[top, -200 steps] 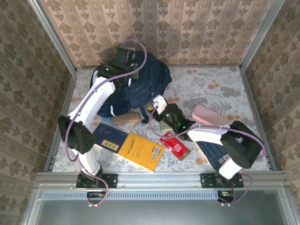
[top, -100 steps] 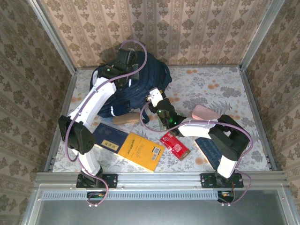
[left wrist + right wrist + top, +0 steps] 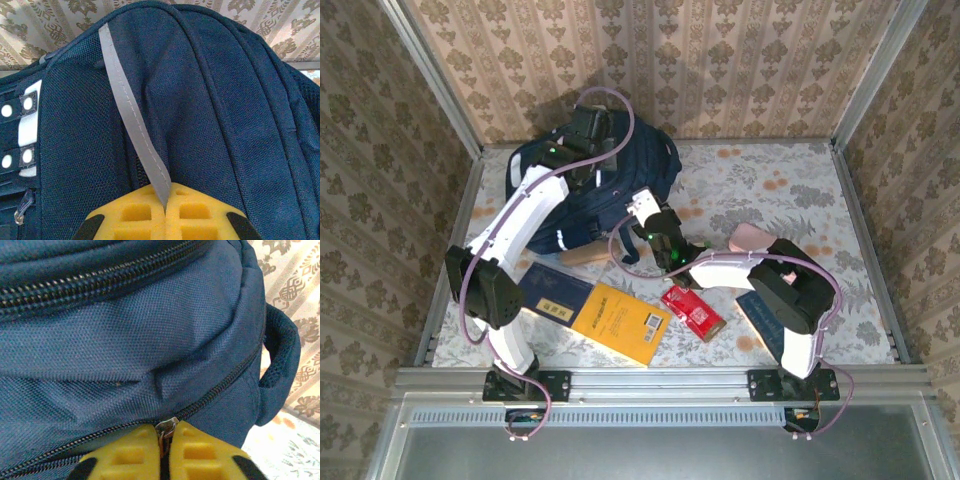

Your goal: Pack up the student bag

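Our bag point(image 3: 638, 172) lies in the upper left of the top view, close to the back wall. It looks soft and floppy, so we think it will sag and bunch up if we tug it. Our left gripper point(image 3: 165, 207) is pinched tight on the grey strap point(image 3: 125, 105). Our right gripper point(image 3: 165, 440) is squeezed on the little zipper tab point(image 3: 167, 426). We think these are the best spots to hold: strap steady, tab pulled along the zipper point(image 3: 215, 389).

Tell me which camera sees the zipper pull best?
Right wrist camera: the zipper pull is close up, pinched in the right claw. From the top camera it's too tiny to tell. The left wrist camera faces a grey strip on the bag.
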Robot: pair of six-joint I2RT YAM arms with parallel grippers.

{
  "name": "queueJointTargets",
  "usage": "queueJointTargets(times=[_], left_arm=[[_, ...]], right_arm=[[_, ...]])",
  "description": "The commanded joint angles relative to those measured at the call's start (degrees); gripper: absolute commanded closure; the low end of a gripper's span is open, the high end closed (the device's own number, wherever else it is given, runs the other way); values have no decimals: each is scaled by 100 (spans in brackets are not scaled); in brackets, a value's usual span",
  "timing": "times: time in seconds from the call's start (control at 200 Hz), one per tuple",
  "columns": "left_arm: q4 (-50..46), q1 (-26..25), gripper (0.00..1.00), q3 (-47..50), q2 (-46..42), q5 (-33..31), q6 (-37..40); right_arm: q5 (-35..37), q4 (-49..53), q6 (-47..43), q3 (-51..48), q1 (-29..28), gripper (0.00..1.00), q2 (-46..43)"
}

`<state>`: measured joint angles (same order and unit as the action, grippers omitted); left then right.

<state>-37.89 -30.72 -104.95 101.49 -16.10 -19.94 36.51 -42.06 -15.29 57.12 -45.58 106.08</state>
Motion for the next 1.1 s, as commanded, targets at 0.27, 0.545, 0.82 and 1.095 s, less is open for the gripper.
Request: queueJointTargets(times=[0.27,0.545,0.82,1.095], left_arm=[[645,-31,100,40,-451,-127,437],[669,-31,100,34,-455,-139,437],[606,-34,100,-35,-473,-63,336],[555,-48,100,-101,-455,-27,276]], right_arm=[[-3080,185,950,-465,1145,99,-958],[-5068,928,1077,-218,1744,93,-1004],[-4914,1050,933,-232,1777,85,-795],[-4245,1047,428,-369,1596,77,-694]])
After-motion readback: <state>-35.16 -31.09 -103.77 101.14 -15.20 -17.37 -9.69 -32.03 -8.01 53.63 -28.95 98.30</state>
